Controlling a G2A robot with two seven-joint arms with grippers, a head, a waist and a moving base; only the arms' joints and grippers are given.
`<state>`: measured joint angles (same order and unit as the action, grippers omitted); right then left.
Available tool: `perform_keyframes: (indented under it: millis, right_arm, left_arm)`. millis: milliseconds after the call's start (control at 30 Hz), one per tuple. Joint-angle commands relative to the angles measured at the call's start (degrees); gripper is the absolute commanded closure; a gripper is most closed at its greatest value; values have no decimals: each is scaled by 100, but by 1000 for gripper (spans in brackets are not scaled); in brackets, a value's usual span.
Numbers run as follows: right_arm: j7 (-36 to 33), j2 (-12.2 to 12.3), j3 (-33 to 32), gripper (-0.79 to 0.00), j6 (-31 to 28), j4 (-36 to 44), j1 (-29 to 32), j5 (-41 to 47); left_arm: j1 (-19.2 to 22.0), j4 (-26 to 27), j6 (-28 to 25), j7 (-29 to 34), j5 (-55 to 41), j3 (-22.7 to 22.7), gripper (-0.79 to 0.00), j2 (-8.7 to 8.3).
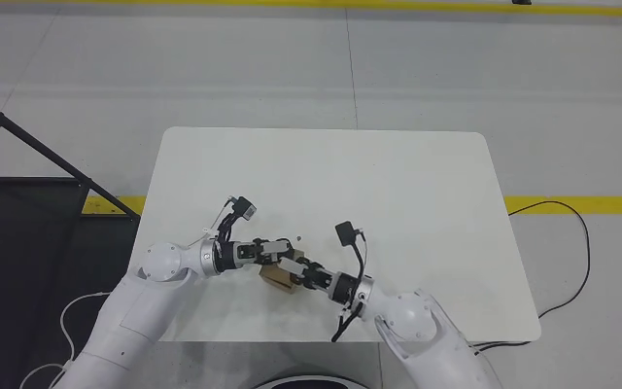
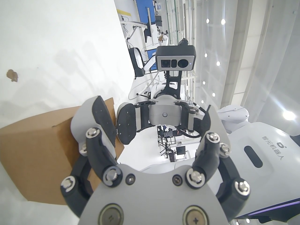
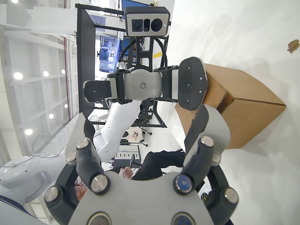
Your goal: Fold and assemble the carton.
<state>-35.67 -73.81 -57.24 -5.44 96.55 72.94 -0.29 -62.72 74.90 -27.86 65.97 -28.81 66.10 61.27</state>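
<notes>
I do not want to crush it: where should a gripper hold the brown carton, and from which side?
Likely across the two flat long walls of the carton, at mid-length, coming from above. It lies at an angle on the table, with firm folded edges there, while the loose flap at its open end would probably bend under the pads.

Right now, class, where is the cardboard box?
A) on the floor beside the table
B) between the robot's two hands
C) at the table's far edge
B: the box sits between the left hand and the right hand, near the front edge of the table.
</notes>
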Motion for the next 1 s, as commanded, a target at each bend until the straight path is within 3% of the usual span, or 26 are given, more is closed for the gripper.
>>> perform_keyframes:
  millis: [0,500,800,967]
  right_arm:
    - [-4,-4,26,-785,23,-32,-25,-10]
    - [391,39,-202,-785,-485,225,254,103]
    - [361,61,-302,-785,-209,179,303,255]
    - [320,61,-244,-785,-427,231,279,180]
  left_arm:
    - [2,-4,-1,3,-2,1,-785,1]
    - [-39,86,-67,2,-41,63,-785,-8]
    - [-209,236,-119,287,-512,382,-785,-75]
    - [-221,215,-102,351,-570,440,-785,-87]
